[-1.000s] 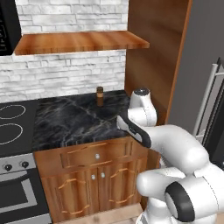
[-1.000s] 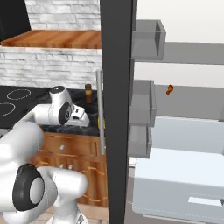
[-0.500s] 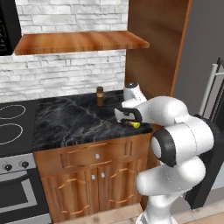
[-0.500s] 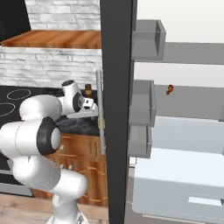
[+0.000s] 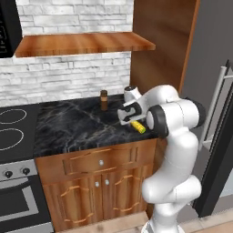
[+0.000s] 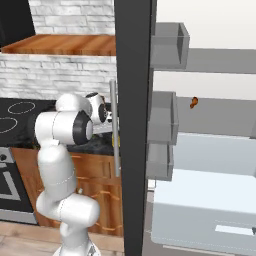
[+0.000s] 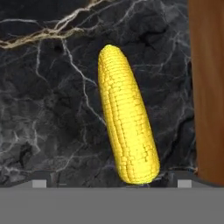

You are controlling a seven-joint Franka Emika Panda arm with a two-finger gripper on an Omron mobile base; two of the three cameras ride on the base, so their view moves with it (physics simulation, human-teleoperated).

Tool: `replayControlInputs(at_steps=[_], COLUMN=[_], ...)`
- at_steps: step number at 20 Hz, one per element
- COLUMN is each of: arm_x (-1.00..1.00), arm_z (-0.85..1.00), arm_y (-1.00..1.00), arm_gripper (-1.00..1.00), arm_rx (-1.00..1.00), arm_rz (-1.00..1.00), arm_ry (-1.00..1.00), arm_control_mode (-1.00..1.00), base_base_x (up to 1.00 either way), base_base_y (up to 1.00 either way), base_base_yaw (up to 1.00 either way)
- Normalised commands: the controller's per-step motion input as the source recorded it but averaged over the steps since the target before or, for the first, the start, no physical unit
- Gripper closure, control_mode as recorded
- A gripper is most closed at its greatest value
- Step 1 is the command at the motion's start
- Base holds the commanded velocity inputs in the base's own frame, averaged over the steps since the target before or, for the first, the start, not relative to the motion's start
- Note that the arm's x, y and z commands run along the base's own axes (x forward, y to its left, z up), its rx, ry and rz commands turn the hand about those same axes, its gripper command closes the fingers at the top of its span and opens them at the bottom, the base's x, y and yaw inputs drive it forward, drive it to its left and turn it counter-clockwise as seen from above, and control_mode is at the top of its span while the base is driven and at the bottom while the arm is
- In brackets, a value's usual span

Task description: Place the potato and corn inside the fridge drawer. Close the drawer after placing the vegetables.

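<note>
Bright yellow, rows of kernels pebbling its tapered cob, the corn (image 7: pixel 127 131) lies flat on the black, white-veined marble desk (image 5: pixel 73 125), close to the desk's right end beside a tall brown wood panel (image 7: pixel 205 87). The pincer (image 5: pixel 128 116) hovers just above it, spread wide, a fingertip (image 7: pixel 40 180) on either side of the cob, gripping nothing. A brown cylindrical shaker (image 5: pixel 104 100) stands upright farther back. At right, the fridge drawer (image 6: pixel 205 207), a pale boxy bin, is pulled out.
</note>
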Motion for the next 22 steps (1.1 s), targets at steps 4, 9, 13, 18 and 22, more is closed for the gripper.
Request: replayControlInputs(at_steps=[4, 9, 13, 18, 22], arm_x=[0.74, 0.72, 0.31, -0.49, -0.98], arm_z=[-0.47, -0.2, -0.67, -0.88, -0.45], arm_y=[-0.19, -0.33, -0.27, -0.22, -0.04], arm_gripper=[-1.0, -1.0, -1.0, 1.0, 1.0], arm_rx=[-0.02, -0.02, -0.04, -0.04, 0.0], arm_rz=[0.0, 0.0, 0.0, 0.0, -0.04], arm_ry=[0.08, 0.03, 0.14, 0.06, -0.05], arm_control_mode=[-1.0, -1.0, -1.0, -1.0, -1.0], base_base_x=[0.0, 0.0, 0.0, 0.0, 0.0], base_base_y=[0.0, 0.0, 0.0, 0.0, 0.0], base_base_yaw=[0.0, 0.0, 0.0, 0.0, 0.0])
